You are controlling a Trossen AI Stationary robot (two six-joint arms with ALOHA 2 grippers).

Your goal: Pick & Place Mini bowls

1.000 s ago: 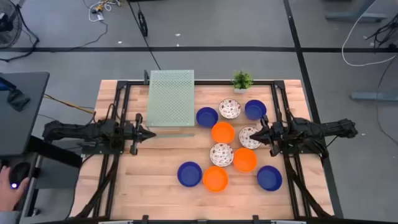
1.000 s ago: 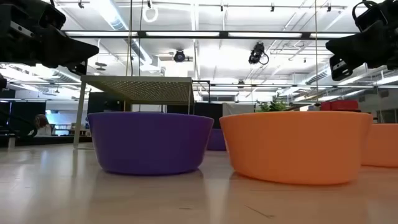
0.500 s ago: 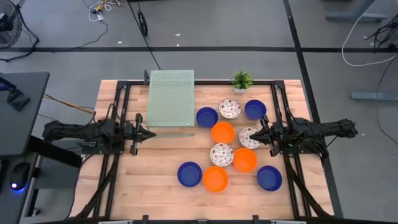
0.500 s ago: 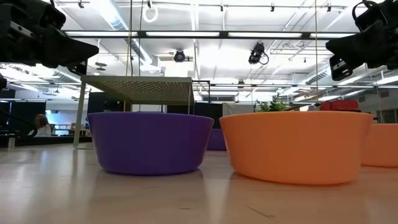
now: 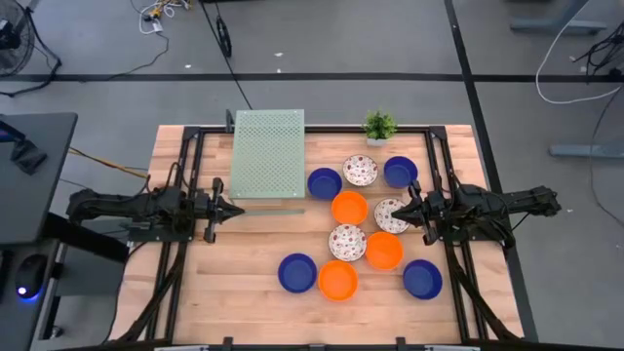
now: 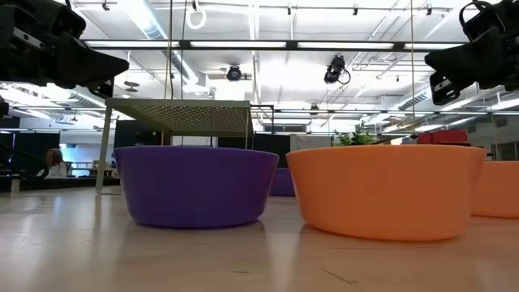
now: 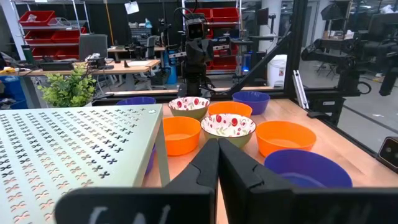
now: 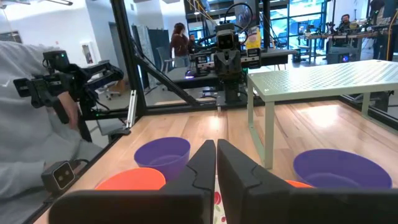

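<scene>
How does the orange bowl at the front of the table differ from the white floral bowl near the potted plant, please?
The front orange bowl is solid orange; the floral bowl is white with red speckles. The orange one sits at the near edge beside a blue bowl; the floral one sits between two blue bowls at the back. Both are small, round and upright.

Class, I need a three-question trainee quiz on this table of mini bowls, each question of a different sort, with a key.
1. True or false: the right gripper holds an orange bowl.
2. How many blue bowls lie on the table? A) two B) four C) six
3. Fill in: the potted plant stands at the far edge, between the perforated green ______ and the right arm.

Key: 1. False; its fingers are shut on nothing, above the floral bowl. The left gripper is shut too, beside the rack. 2. B. 3. rack.
</scene>
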